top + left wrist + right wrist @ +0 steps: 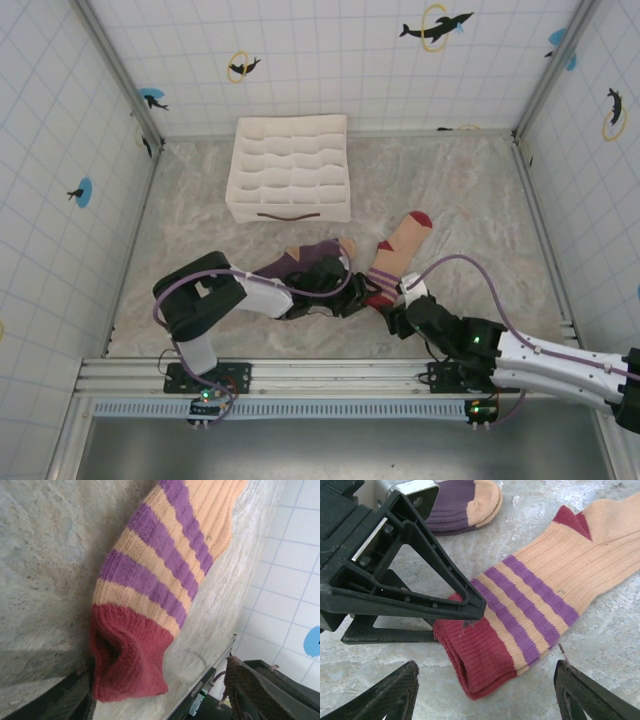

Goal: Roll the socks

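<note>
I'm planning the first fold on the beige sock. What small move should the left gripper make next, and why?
Probably close the left gripper on the red cuff of the beige sock: its open jaws straddle the cuff's edge, the sock lies flat and unrolled, and the right gripper is open close by.

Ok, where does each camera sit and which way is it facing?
Top external: above and behind the bases, looking down on the table; both arms show, left gripper and right gripper at the beige sock.
Left wrist: low on the left arm, facing along the table at the sock's red cuff; its own fingers at the bottom corners.
Right wrist: above the sock, looking down at that cuff; its own fingers below, the left gripper at left.
Shared: both wrist views see the cuff.
</note>
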Controlling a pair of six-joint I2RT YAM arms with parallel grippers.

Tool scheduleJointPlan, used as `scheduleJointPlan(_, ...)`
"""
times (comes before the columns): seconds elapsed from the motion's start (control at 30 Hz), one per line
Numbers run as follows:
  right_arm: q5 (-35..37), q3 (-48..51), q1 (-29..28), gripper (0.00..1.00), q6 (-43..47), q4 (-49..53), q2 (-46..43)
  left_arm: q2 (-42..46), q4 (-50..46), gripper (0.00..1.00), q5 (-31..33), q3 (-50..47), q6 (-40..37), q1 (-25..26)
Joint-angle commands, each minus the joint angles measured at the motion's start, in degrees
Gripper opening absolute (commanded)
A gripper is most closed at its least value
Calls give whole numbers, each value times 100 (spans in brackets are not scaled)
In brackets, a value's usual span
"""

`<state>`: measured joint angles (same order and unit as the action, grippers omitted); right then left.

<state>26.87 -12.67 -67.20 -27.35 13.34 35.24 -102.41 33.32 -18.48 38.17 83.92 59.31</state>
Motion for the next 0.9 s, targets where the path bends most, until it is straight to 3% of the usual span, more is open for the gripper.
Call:
scheduleJointPlan(0.0,213,141,-55,73,80,-263,-16,-444,-663,55,114,-70,-55,-92)
scheduleJointPlan(0.13,101,198,-72,72,107,-256,-34,-478,-582,29,102,-166,-57,-129)
scheduleJointPlan(0.17,106,187,-90,72,116,-216,1,-427,-637,16,154,-219,-77,-138)
scheduleJointPlan(0.3,205,212,-364,70,299,-340,178,-55,-1373,1,358,-229,-422,-164)
scheduleJointPlan(0.57,1103,106,-1439,67,991,-1015,1227,668,-2469,0,-165,-323,-1289,-297)
scheduleJointPlan(0.87,1214,-174,-1941,63,1961,-2102,2560,899,-2560,2,-981,-354,-1677,-524)
